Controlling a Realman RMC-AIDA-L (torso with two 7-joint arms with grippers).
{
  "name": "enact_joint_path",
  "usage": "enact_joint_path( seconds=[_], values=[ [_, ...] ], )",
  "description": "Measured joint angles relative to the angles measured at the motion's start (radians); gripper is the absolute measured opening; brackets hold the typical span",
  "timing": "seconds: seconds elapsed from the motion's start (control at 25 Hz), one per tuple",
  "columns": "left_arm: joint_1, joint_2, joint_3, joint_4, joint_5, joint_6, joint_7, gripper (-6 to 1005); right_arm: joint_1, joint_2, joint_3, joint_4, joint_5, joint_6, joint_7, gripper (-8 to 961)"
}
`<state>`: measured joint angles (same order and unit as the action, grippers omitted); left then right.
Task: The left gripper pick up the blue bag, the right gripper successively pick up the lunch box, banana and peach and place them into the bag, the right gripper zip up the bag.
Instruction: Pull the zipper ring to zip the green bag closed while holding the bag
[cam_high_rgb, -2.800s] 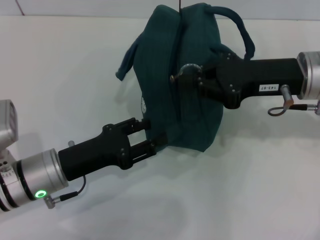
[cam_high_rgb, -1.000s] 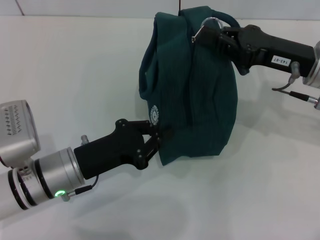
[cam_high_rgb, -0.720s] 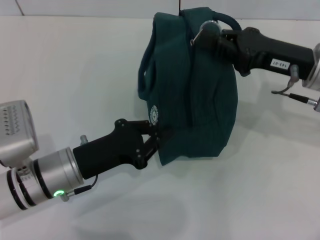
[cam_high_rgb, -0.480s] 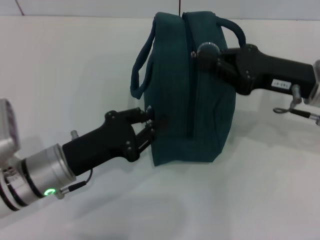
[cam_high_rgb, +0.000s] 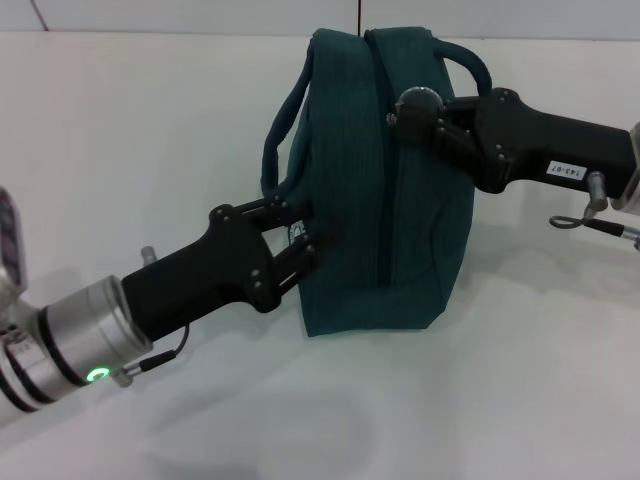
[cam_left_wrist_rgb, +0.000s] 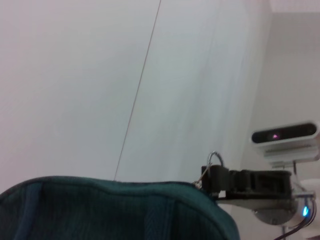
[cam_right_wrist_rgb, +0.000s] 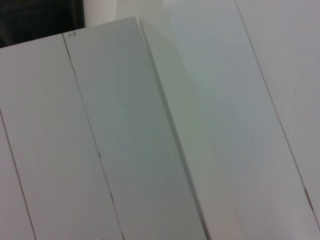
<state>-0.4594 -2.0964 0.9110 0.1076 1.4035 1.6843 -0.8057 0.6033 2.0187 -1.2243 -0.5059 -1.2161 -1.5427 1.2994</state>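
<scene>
The blue bag (cam_high_rgb: 350, 180) stands upright on the white table with its zipper closed along the top. My left gripper (cam_high_rgb: 292, 238) is at the bag's near left side, its fingers open on either side of the small white logo. My right gripper (cam_high_rgb: 410, 108) is at the top of the bag, shut on the metal ring zipper pull (cam_high_rgb: 418, 99). The left wrist view looks over the bag's top edge (cam_left_wrist_rgb: 100, 210) at the ring pull (cam_left_wrist_rgb: 215, 159) and the right gripper (cam_left_wrist_rgb: 212, 179). The lunch box, banana and peach are out of view.
The bag's rope handles hang at its left (cam_high_rgb: 280, 150) and arch over at the far right (cam_high_rgb: 470, 60). The bare white table (cam_high_rgb: 150, 120) spreads around the bag. The right wrist view shows white wall panels (cam_right_wrist_rgb: 150, 125) and a dark area at the top left. My right wrist camera (cam_left_wrist_rgb: 285, 135) shows in the left wrist view.
The bag has gone from tilted and lifted to standing upright. My left gripper closed by the bag's lower left side and is now opening again. My right gripper moved with the zipper pull.
</scene>
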Motion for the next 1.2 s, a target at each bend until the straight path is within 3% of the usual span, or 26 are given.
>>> enact_joint_path(
  seconds=[0.56,0.76,1.2],
  values=[
    [-0.032,-0.006,0.002,-0.009,0.002,-0.058,0.031,256,0.005,0.001,0.004,0.0,0.005,0.018,0.0,9],
    [-0.037,-0.006,0.015,-0.008,0.004,-0.073,0.052,55,0.017,0.003,0.001,0.0,0.023,0.053,0.002,10],
    [-0.046,-0.008,0.051,-0.03,0.005,-0.083,0.083,55,0.047,0.005,0.003,0.011,0.105,0.149,0.007,9]
  ],
)
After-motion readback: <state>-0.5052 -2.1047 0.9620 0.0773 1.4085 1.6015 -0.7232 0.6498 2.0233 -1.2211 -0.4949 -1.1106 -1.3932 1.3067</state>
